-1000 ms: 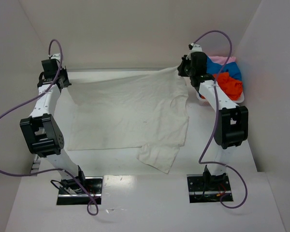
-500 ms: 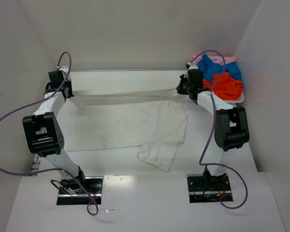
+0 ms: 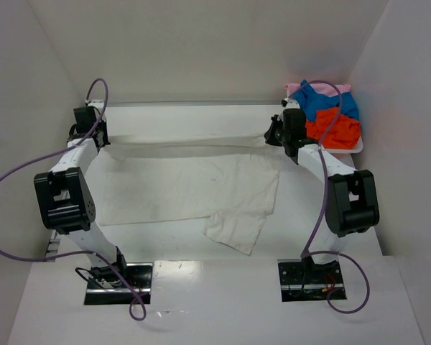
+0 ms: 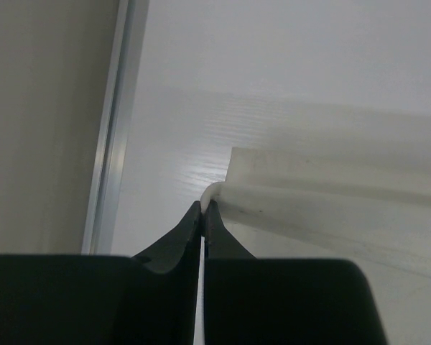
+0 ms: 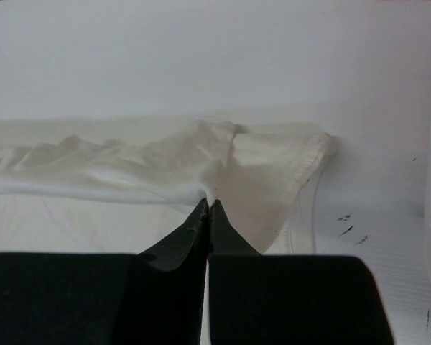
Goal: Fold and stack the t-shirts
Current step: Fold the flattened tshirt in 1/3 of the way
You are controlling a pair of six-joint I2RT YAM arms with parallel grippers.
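Note:
The large off-white t-shirt (image 3: 194, 183) lies spread on the table, its far edge lifted and stretched between both grippers. My left gripper (image 3: 99, 141) is shut on the shirt's far left corner (image 4: 223, 190). My right gripper (image 3: 279, 136) is shut on the far right corner (image 5: 251, 172). In the wrist views each pair of black jaws pinches a fold of pale cloth. A sleeve (image 3: 233, 231) sticks out at the near edge. The blue (image 3: 323, 100), orange-red (image 3: 336, 129) and pale pink (image 3: 296, 88) shirts lie heaped at the far right.
The heap of coloured shirts sits on a shallow white tray (image 3: 353, 149) against the right wall. White walls enclose the table at the back and both sides. A metal strip (image 4: 109, 136) runs along the table's left edge.
Both grippers have drawn the shirt's far edge toward me, holding it taut and low. The far part of the shirt is not yet folded over the near part.

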